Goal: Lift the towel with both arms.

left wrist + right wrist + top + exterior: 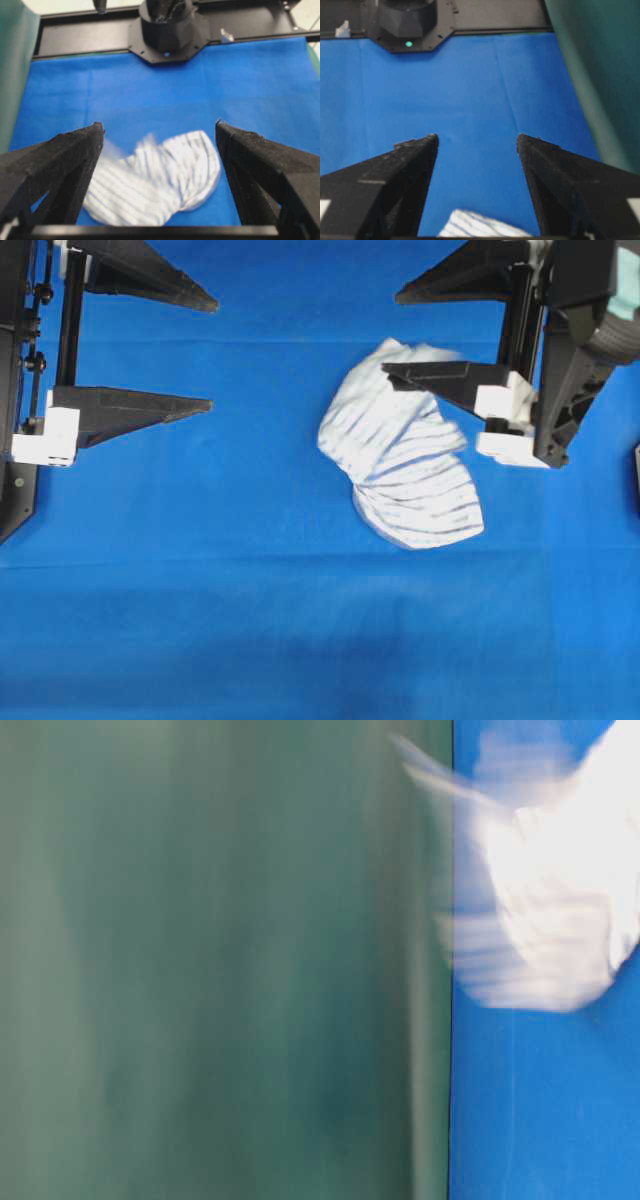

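Left gripper [213,352] jaws spread wide, nothing between them. Right gripper [392,332] likewise spread and empty; its lower finger overlaps the towel's upper edge in the overhead view, contact uncertain. Towel [400,455] is crumpled and motion-blurred over the blue sheet [200,620], right of centre; possibly airborne, view too smeared to confirm.

Towel [400,455]: small white cloth with thin blue-grey stripes. Crumpled and folded over itself in two overlapping lobes. Position: on or just above the blue sheet [250,620]; which cannot be told. Right of centre in the overhead view. Edges motion-blurred. No finger grips it. The table-level view shows it only as a white smear.
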